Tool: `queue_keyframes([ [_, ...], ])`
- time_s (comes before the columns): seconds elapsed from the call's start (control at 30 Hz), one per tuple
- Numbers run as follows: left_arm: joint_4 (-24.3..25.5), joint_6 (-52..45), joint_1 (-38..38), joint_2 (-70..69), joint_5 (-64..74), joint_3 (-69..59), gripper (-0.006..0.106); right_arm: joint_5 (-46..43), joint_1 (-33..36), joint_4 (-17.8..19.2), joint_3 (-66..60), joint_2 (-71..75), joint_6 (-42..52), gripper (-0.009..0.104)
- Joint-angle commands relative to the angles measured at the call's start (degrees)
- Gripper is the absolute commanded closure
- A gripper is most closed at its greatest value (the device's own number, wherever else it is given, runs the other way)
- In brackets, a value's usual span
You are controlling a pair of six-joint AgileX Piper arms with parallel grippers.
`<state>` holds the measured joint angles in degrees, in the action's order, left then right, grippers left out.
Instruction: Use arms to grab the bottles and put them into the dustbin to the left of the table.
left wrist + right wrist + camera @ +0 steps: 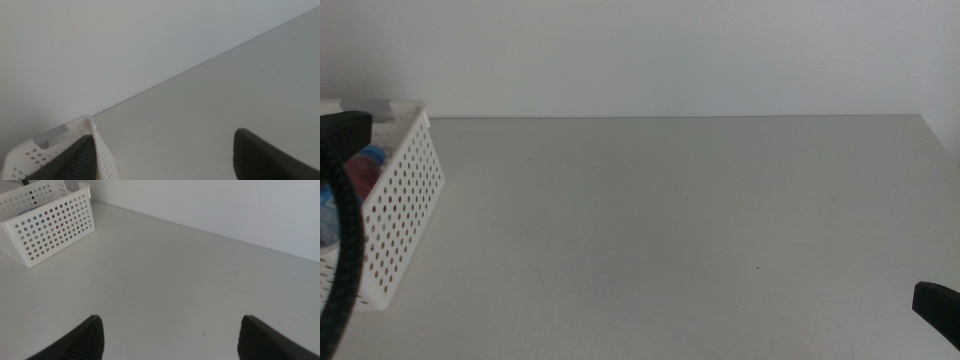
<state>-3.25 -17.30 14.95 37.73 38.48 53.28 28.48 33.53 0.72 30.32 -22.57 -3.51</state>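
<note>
The bottles now lie inside the dustbin [408,195], as far as the middle view lets me judge: through the round holes and over the rim there is a patch of blue [370,155] and a patch of red [360,178], with something pale blue lower down. I cannot tell which bottle is which, nor whether the yellow one is there. No bottle stands anywhere on the surface [680,220] in any of the three views, so the task looks finished or nearly so, and the step in hand is most likely the withdrawal from the bin.

To do that well, the left arm [342,240] should lift straight up before it swings away, so that its cable and jaws do not catch the perforated wall or drag the light basket across the surface. It is also worth checking that nothing hangs over the rim.

The left pincer [165,155] is released, its two dark jaws spread wide with nothing between them. In its wrist view one jaw sits right over the corner of the dustbin [80,127], where the grey strip shows, so it hovers at the bin's edge and the bottles lie just beside and beneath it.

The right pincer [170,337] is also released and empty. It waits over bare surface, well apart from the dustbin [55,222], which appears far off across the surface in its wrist view; only a dark tip [938,305] shows in the middle view.
</note>
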Motion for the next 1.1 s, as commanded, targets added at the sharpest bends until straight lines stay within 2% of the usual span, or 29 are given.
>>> queue_keyframes([
  [0.0,-0.93,0.9,0.33,-0.03,-4.57,1.47,0.007,-3.85,-0.07,0.66,1.82,0.3,0.34,0.024],
  [0.2,-0.81,0.9,0.33,-2.16,-8.23,-1.23,0.007,-3.74,-5.53,0.54,1.74,0.8,0.34,0.024],
  [0.43,-0.31,0.9,0.33,-11.48,-23.33,-12.34,0.007,-4.65,-18.72,0.01,0.61,2.5,0.34,0.024],
  [0.63,-0.31,0.9,0.07,-18.41,-33.47,-23.39,0.007,-8.69,-28.25,-4.03,-9.16,11.03,0.34,0.024],
  [0.77,-0.96,0.9,-4.87,-22.46,-34.93,-30.26,0.007,-8.63,-33.53,-4.13,-16.75,17.58,0.34,0.024],
  [0.87,-3.34,0.9,-10.02,-24.55,-35.13,-34.92,0.007,-8.63,-35.57,-4.38,-21.51,21.65,0.34,0.024],
  [1.07,-12.18,0.9,-17.03,-29.27,-36.35,-44.47,0.007,-9.24,-36.09,-4.56,-28.4,24.56,0.34,0.024],
])
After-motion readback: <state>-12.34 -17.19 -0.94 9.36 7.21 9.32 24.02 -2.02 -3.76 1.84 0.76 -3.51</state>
